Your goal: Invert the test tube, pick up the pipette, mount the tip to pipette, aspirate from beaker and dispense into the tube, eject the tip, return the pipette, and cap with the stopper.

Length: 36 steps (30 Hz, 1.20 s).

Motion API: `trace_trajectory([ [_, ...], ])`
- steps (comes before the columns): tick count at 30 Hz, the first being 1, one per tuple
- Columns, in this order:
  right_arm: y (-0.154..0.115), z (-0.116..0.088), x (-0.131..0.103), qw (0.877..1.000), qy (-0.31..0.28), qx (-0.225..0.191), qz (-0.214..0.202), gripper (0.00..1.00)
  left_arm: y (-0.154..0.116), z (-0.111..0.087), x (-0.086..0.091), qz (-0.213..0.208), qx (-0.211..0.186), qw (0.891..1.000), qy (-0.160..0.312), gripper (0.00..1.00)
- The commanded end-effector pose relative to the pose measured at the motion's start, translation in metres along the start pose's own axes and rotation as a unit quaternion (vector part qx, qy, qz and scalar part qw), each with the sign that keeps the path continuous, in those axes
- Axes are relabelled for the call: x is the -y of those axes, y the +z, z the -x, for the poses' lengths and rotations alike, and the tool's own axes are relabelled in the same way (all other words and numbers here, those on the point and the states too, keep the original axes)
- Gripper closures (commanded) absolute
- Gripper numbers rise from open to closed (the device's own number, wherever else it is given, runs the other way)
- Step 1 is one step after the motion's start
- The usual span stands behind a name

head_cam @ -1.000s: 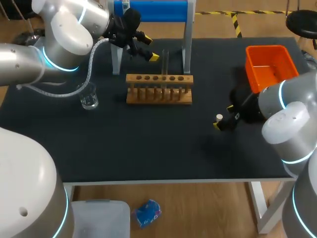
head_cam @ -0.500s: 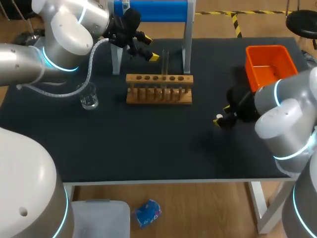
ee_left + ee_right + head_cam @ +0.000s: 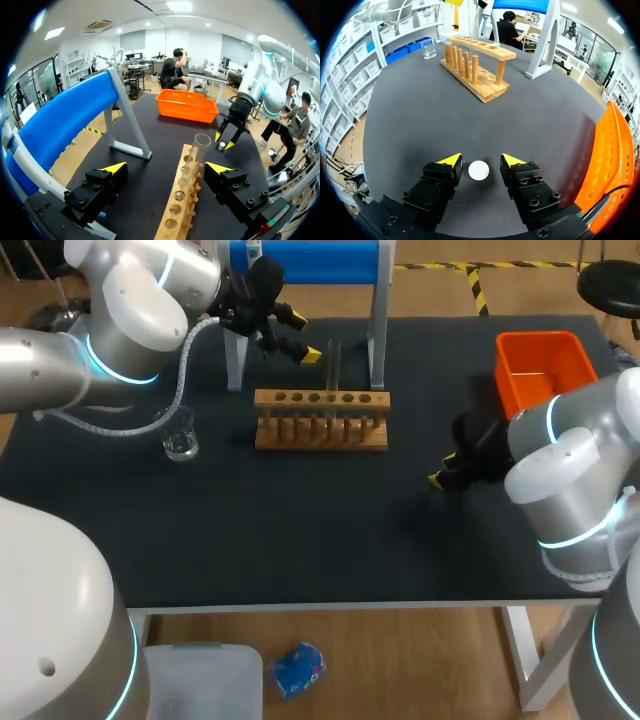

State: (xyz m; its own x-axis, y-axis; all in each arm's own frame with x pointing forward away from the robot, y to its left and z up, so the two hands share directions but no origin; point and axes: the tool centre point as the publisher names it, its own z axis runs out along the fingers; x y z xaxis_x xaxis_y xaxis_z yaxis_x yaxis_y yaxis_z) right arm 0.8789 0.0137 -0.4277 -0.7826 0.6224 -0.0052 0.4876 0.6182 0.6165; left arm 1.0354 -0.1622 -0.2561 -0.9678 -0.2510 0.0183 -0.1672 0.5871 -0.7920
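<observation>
A clear test tube (image 3: 334, 365) stands upright in the wooden rack (image 3: 320, 430). My left gripper (image 3: 305, 335) hovers open just behind the rack; in its wrist view the tube (image 3: 197, 150) rises ahead of and between the fingers of the gripper (image 3: 167, 167), untouched. At the table's right, my right gripper (image 3: 447, 470) is low over the mat. The small white stopper (image 3: 479, 170) lies between the fingers of this gripper (image 3: 481, 160), a thin gap on each side. In the left wrist view the stopper (image 3: 221, 145) shows between the far yellow tips. The head view hides it.
A glass beaker (image 3: 180, 435) of clear liquid stands left of the rack. An orange bin (image 3: 545, 370) sits at the back right, close behind my right arm. A blue-topped stand (image 3: 305, 260) on grey legs rises behind the rack.
My right gripper has come down around the stopper and its fingers have narrowed, covering the stopper in the head view. The left arm has not moved.
</observation>
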Motion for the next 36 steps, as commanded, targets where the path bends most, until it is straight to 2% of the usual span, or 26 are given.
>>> trace_trajectory([
  [1,0.0012,-0.0006,-0.0004,1.0,0.0,0.0,-0.002,0.52,-0.0002,0.0015,0.0008,0.002,-0.002,1.0,-0.001,0.0],
  [19,0.0043,-0.0016,0.0,1.0,0.0,-0.001,-0.008,0.6,-0.0002,0.0015,0.0008,0.002,-0.002,1.0,-0.001,0.0],
  [26,0.0041,-0.001,0.0001,1.0,0.001,0.0,-0.009,0.69,-0.0002,0.0015,0.0008,0.002,-0.002,1.0,-0.001,0.0],
  [29,0.0039,-0.0009,0.0001,1.0,0.001,0.0,-0.01,0.69,-0.0002,0.0015,0.0008,0.002,-0.002,1.0,-0.001,0.0],
  [33,0.0039,-0.0009,0.0004,1.0,0.001,0.0,-0.011,0.77,-0.0002,0.0015,0.0008,0.002,-0.002,1.0,-0.001,0.0],
  [36,0.0039,-0.001,0.0005,1.0,0.001,0.0,-0.012,0.89,-0.0002,0.0015,0.0008,0.002,-0.002,1.0,-0.001,0.0],
])
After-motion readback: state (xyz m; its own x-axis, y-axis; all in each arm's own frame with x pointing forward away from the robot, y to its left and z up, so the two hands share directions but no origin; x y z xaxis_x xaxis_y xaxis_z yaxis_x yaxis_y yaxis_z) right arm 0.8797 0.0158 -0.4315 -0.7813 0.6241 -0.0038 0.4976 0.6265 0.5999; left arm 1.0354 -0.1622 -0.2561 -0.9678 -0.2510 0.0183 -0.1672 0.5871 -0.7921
